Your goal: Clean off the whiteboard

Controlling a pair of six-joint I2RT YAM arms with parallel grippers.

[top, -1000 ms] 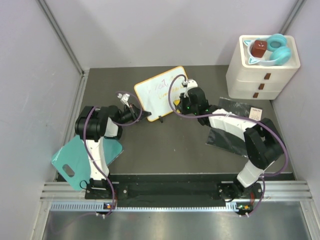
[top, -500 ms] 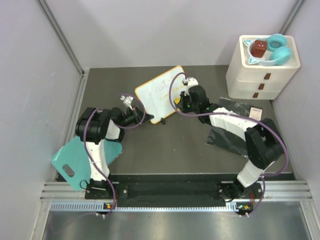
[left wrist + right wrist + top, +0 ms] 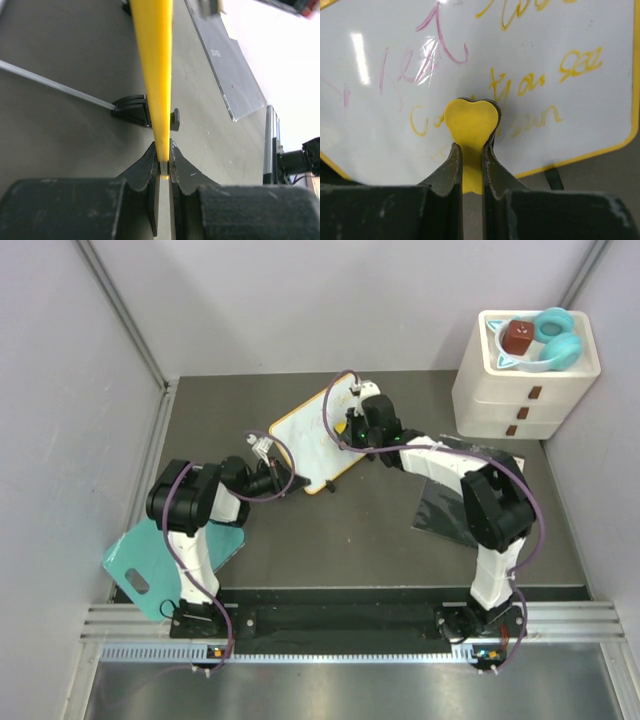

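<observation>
The whiteboard (image 3: pixel 305 435), white with a yellow frame, stands tilted at the table's back centre. It bears orange and pink handwriting in the right wrist view (image 3: pixel 530 55). My left gripper (image 3: pixel 290 483) is shut on the board's lower edge. In the left wrist view the yellow frame (image 3: pixel 156 75) runs edge-on between the shut fingers of the left gripper (image 3: pixel 165 160), with a black foot (image 3: pixel 134 110) beside it. My right gripper (image 3: pixel 352 430) is shut on a yellow heart-shaped eraser (image 3: pixel 471 120), which presses against the board's written face; the right gripper also shows in its own wrist view (image 3: pixel 471 150).
A white drawer unit (image 3: pixel 520 390) at the back right carries teal headphones (image 3: pixel 556 336) and a red-brown block (image 3: pixel 517 337). A dark sheet with a white label (image 3: pixel 450 512) lies under the right arm. A teal cutting board (image 3: pixel 145 558) lies at the near left.
The right gripper with the eraser has moved left and towards the back across the board. The board has swung and looks narrower from above. The left gripper shifted slightly right with it.
</observation>
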